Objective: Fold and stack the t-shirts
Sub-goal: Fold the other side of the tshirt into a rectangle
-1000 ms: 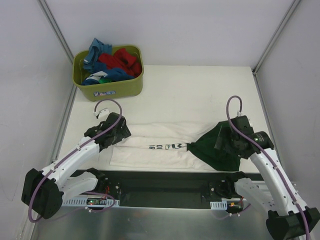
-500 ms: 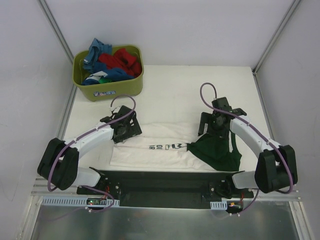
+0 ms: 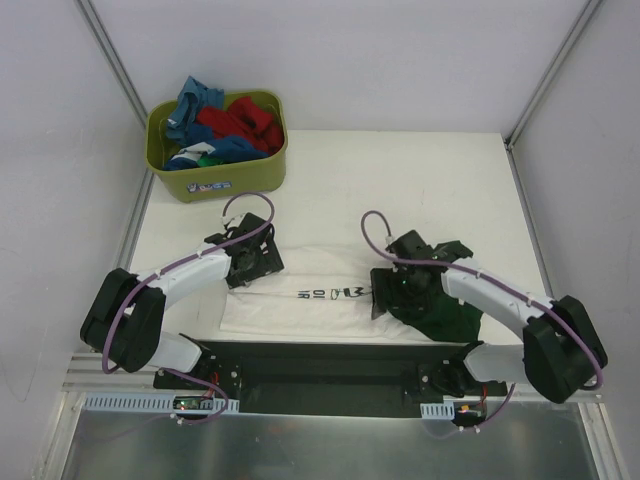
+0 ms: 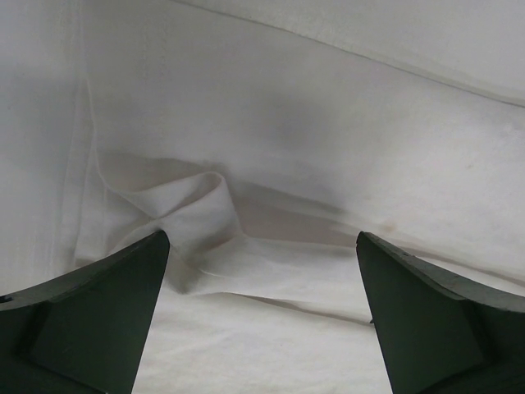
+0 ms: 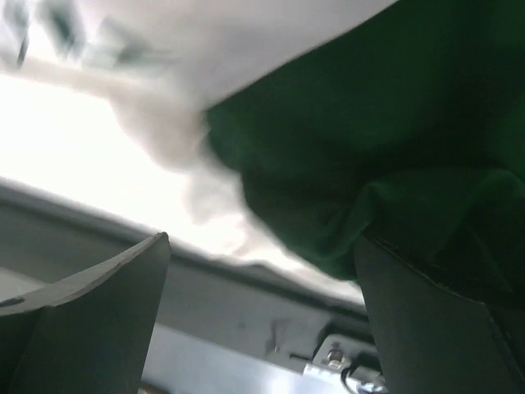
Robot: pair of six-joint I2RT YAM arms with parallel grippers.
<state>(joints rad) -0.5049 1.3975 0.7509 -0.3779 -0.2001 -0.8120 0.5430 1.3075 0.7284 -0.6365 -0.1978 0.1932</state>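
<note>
A cream t-shirt [image 3: 310,295] with black print lies folded into a long strip near the table's front edge, its dark green sleeve [image 3: 445,318] bunched at the right end. My left gripper [image 3: 258,262] is open, right over the shirt's left end; the left wrist view shows wrinkled cream cloth [image 4: 271,246] between its jaws. My right gripper [image 3: 385,292] is open, low over the spot where green sleeve meets cream cloth; the right wrist view is blurred, with green cloth [image 5: 385,139] at the upper right and cream cloth [image 5: 139,107] at the upper left. More blue, red and green shirts [image 3: 225,125] fill the tub.
The olive-green plastic tub [image 3: 220,175] stands at the table's back left corner. A black base rail [image 3: 330,365] runs along the near edge just in front of the shirt. White walls close in the left, back and right sides.
My right gripper has swung from the table's right side leftward to the inner edge of the green sleeve. My left gripper has moved a little right and forward onto the shirt's left end.
</note>
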